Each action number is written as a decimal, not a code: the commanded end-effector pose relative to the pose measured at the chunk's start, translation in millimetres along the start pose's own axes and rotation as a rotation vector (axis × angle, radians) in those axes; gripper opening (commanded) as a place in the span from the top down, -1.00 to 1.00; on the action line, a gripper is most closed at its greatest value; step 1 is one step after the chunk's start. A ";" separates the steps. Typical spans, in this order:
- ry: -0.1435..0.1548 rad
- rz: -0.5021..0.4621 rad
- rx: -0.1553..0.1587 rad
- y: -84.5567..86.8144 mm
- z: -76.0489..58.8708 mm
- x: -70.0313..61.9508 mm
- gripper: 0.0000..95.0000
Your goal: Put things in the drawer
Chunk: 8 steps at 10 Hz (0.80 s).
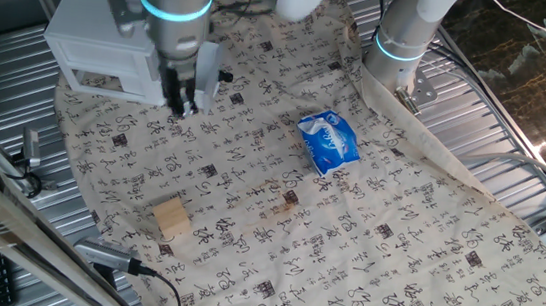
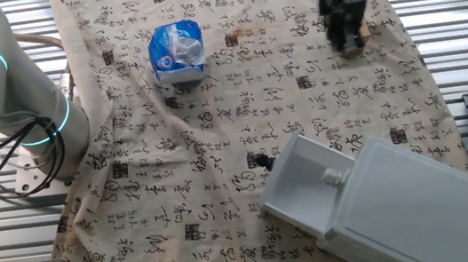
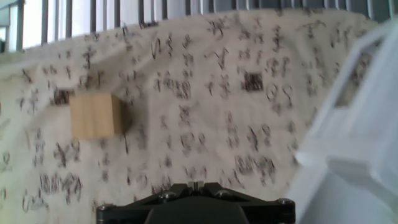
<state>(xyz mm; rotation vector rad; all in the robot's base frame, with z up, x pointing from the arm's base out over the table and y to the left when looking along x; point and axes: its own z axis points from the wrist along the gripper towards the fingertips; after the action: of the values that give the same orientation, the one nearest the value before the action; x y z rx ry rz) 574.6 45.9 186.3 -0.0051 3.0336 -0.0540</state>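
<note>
The gripper (image 1: 183,102) hangs well above the cloth, right at the front of the white cabinet (image 1: 103,41), fingers pointing down. Its dark fingers (image 1: 176,95) look close together with nothing between them, though from here I cannot tell for certain whether they meet. In the other fixed view the gripper (image 2: 348,41) shows as a dark blur over the cloth.

Beside the gripper, the drawer (image 2: 308,184) stands pulled out of the cabinet (image 2: 422,206), its white tray open to the top; the hand view catches only a blurred white corner of it (image 3: 354,137) at one side.

The wooden block (image 1: 172,218) sits on the cloth well apart from the gripper, out in front of it, and the hand view shows the block (image 3: 94,116) ahead and off to the side opposite the drawer.

Farther off, on the side away from the cabinet, lies a blue packet (image 1: 328,141). All rests on a tan tablecloth printed with calligraphy (image 1: 364,252).
</note>
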 end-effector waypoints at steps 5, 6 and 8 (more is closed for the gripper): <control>-0.026 -0.025 -0.021 72.9 38.9 -22.8 1.00; -0.022 -0.027 -0.042 80.4 44.5 -27.5 1.00; -0.011 -0.023 -0.049 93.3 54.6 -35.9 1.00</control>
<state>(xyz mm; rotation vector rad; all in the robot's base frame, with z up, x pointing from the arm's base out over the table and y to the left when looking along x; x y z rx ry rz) 617.7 141.4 129.9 -0.0439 3.0260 0.0282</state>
